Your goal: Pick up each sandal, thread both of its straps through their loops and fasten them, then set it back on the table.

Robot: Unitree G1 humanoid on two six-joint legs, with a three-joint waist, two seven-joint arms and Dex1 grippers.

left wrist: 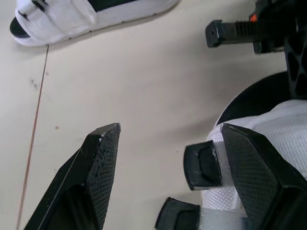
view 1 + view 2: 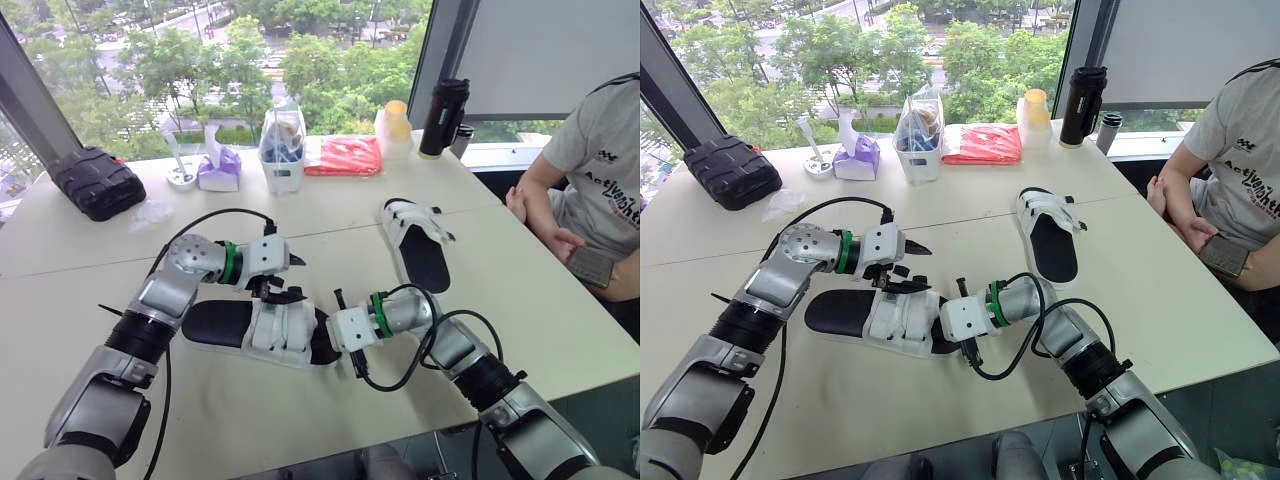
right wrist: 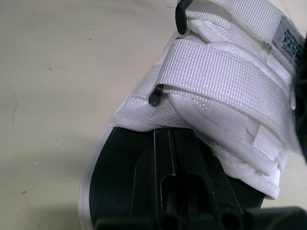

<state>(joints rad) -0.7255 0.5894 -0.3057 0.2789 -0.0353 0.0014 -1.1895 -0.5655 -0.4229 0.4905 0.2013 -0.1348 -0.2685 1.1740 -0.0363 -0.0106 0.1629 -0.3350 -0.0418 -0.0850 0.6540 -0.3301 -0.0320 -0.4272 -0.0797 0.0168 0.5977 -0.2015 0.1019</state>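
A white-strapped sandal with a black footbed (image 2: 262, 330) lies flat on the table in front of me. My left gripper (image 2: 288, 279) hovers open over its straps. In the left wrist view one fingertip (image 1: 249, 163) rests against the white strap beside a black tab (image 1: 204, 165), and the other finger stands over bare table. My right gripper (image 2: 335, 332) is at the sandal's right end, its fingers (image 3: 172, 187) shut together and lying on the black footbed just short of the straps (image 3: 225, 76). The second sandal (image 2: 418, 245) lies further back to the right, untouched.
A person (image 2: 590, 180) sits at the table's right side holding a phone. Along the window stand a black case (image 2: 98, 182), a tissue box (image 2: 218, 168), a clear bin (image 2: 282, 150), a red packet (image 2: 343, 156), a yellow-topped bottle (image 2: 394, 130) and a black flask (image 2: 443, 117).
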